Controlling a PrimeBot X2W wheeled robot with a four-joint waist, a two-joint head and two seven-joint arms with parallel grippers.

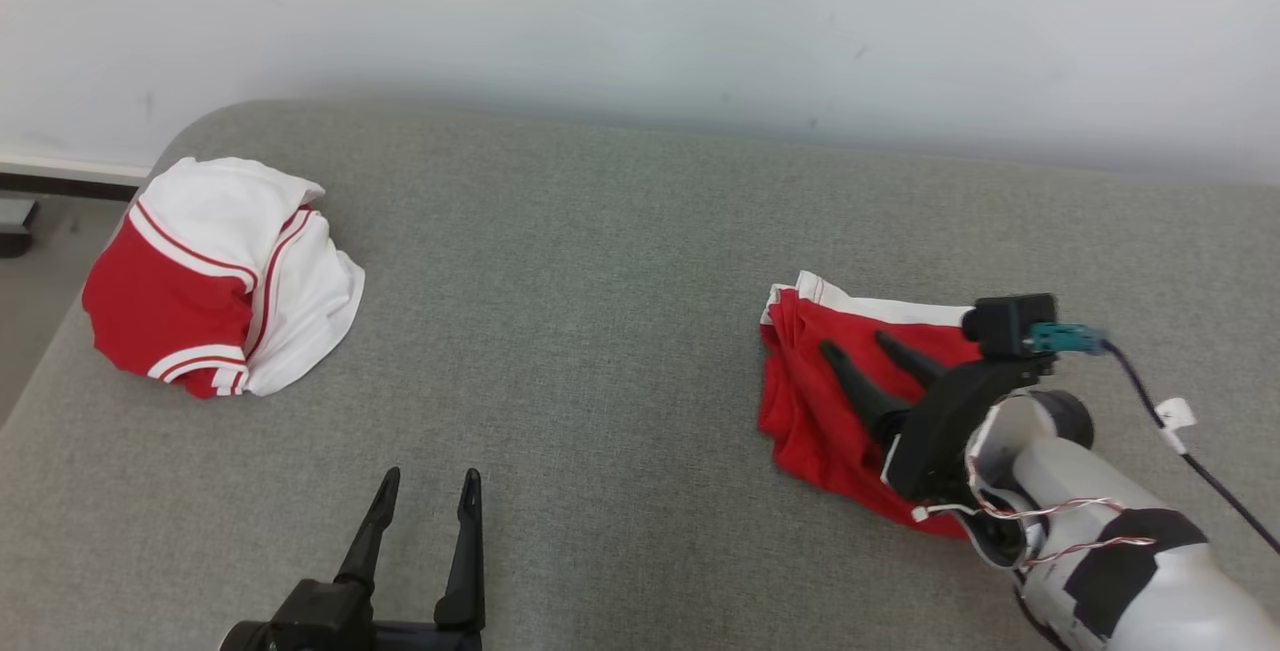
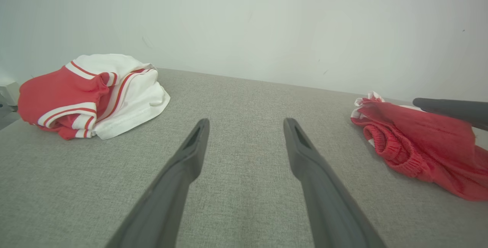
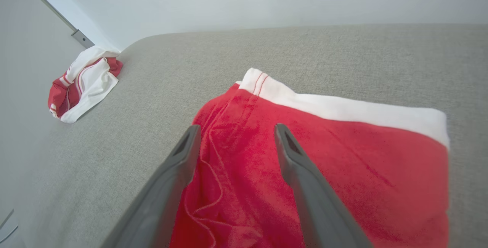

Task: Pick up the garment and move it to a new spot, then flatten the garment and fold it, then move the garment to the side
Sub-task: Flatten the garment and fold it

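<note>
Your red garment [image 1: 810, 411] lies at the right of the grey cushion [image 1: 600, 331], lengthwise toward the wall [image 1: 640, 21], white band [image 3: 343, 109] farthest, beneath your spread, empty right gripper [image 1: 855, 341]; the left wrist view adds its ribbed waistband [image 2: 392, 147].

The red, white-banded garment [image 1: 795, 411] lies folded flat toward the right.

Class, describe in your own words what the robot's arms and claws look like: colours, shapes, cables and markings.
Both the left claw and right claw have two long, dark, tapering fingers on black bases. The right forearm is pale grey with black patches and thin red-and-white wires. A black camera box at its wrist carries a teal connector and a dark cable with a white tag.
</note>
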